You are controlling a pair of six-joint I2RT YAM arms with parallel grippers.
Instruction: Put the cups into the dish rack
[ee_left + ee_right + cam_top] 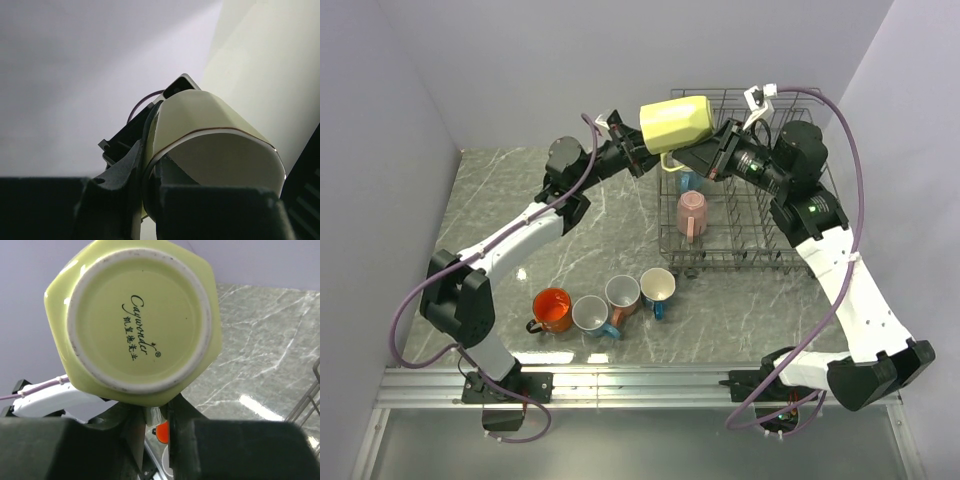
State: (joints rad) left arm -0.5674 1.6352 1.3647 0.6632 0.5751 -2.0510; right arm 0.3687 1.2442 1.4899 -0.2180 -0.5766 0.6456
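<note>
Yellow-green mug (675, 122) is in the air at upper centre of the overhead view. It lies on its side at the left edge of the rack (745, 235).

Left gripper (150, 172) pinches the mug's rim, one finger inside and one outside. Right gripper (156, 415) sits under the mug's base with its fingers pressed nearly together. Cannot tell whether the handle is caught between them; that spot is hidden.

Risks, as judged:
- Two arms are on one mug. If the left lets go before the right has a real hold, the mug drops onto the table (520, 190) or the rack's wires. Glossy ceramic would likely chip.
- If the arms pull in different directions, the thin rim pinch could slip.
- The pink mug (692, 213) and the blue mug (688, 180) sit in the rack's left part, just below. A careless descent would knock them.

Count:
- Mugs: seven.
  - One held.
  - Two in the rack.
  - Four on the table at lower centre: orange mug (552, 310), light blue mug (590, 315), salmon mug (622, 293), dark blue mug (657, 287).
- Rack: one.
- Grippers: two.
</note>
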